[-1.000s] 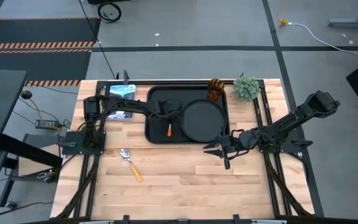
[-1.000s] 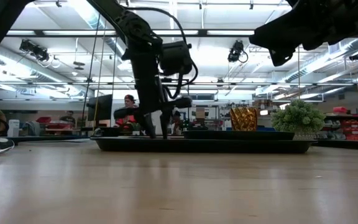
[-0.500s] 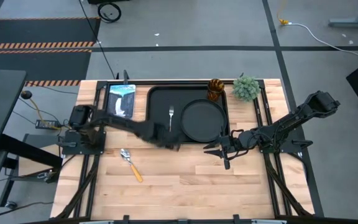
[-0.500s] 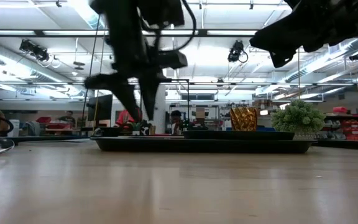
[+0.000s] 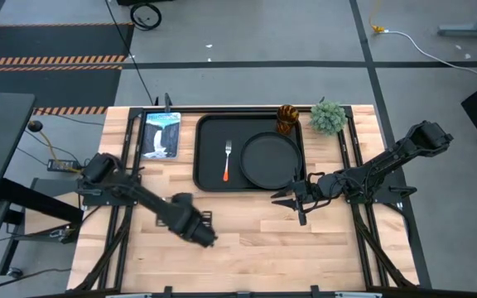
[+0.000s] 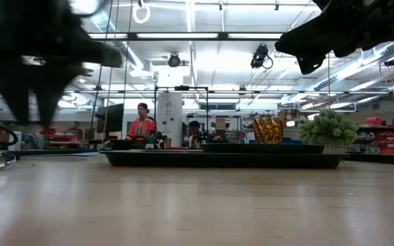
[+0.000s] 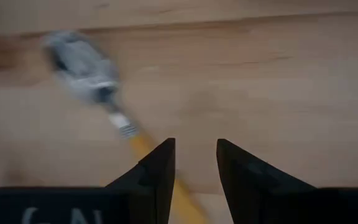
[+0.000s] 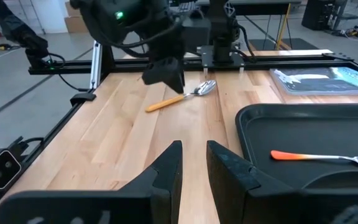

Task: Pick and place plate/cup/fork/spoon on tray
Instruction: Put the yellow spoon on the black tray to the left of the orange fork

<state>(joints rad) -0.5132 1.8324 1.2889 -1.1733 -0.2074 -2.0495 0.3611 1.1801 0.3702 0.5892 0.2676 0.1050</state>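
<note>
The black tray (image 5: 209, 178) lies at the table's far middle. The round black plate (image 5: 269, 160) lies in its right half. The fork (image 5: 227, 161) lies left of the plate, and it also shows in the right wrist view (image 8: 316, 157). The amber cup (image 5: 286, 118) stands at the tray's far right corner. The spoon (image 7: 82, 65) lies flat on the wood near the table's front left, hidden under my left arm in the high view. My left gripper (image 7: 194, 168) is open above the spoon's yellow handle (image 7: 143, 146). My right gripper (image 5: 291, 205) is open and empty off the tray's near right corner.
A small green plant (image 5: 328, 116) stands right of the cup. A blue-and-white card (image 5: 161, 132) lies left of the tray. Bare wood stretches along the table's near edge. People show in the room beyond the table (image 6: 141, 126).
My left gripper has drawn away from the fork, which stays lying on the tray. It has risen and swung fast toward the table's near edge, and now hangs over the spoon.
</note>
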